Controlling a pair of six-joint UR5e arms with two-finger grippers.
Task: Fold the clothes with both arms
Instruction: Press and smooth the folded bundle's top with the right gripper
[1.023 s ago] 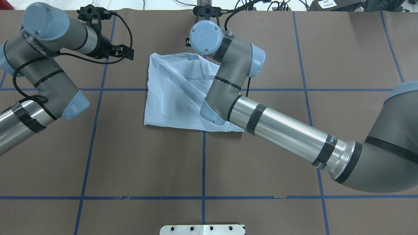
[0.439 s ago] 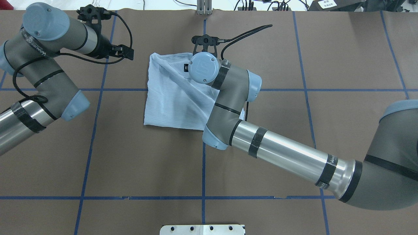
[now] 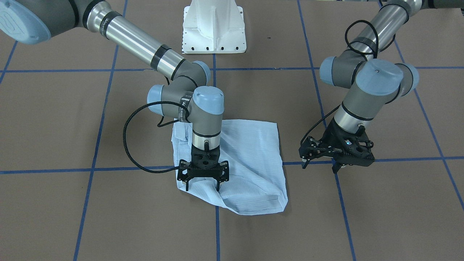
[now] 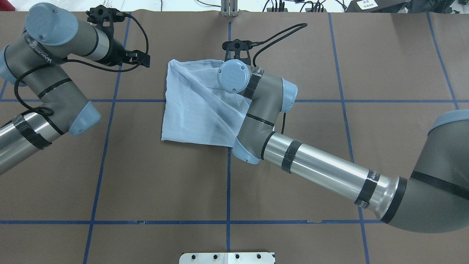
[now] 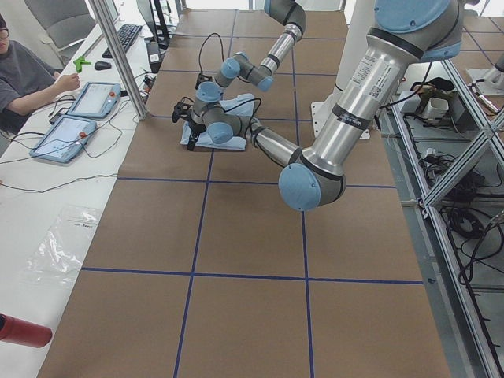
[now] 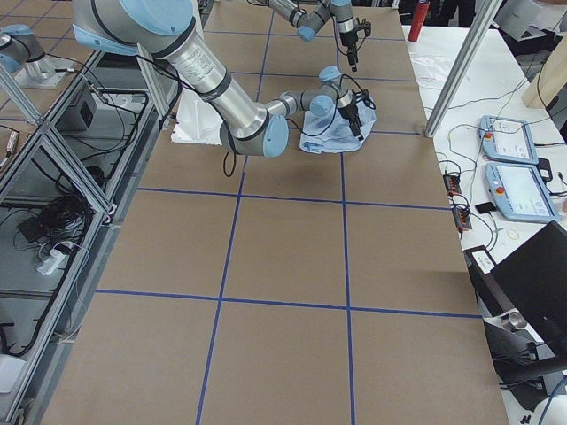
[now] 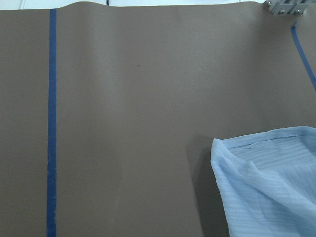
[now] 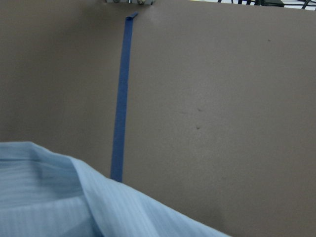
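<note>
The pale-blue shirt (image 3: 250,159) (image 4: 194,110) lies folded into a rough square on the brown table, with a diagonal crease across it. My right gripper (image 3: 202,187) points down at a slant over the shirt's far-right corner. It is open, its fingertips (image 3: 217,187) at or just above the cloth and holding nothing. In the overhead view the right wrist hides that gripper. My left gripper (image 3: 319,166) (image 4: 143,60) hangs open and empty over bare table, left of the shirt's far-left corner. The left wrist view shows that corner (image 7: 266,187), and the right wrist view shows a shirt edge (image 8: 49,197).
Blue tape lines (image 4: 228,190) mark a grid on the brown table cover. The white pedestal base (image 3: 214,25) stands at the robot's side of the table. A seated person (image 5: 24,75) and two tablets (image 5: 94,98) are at a side desk beyond the far edge.
The right wrist drew back from beyond the shirt's far edge to over the shirt, then shifted slightly right. The left arm and the shirt have not visibly moved.
</note>
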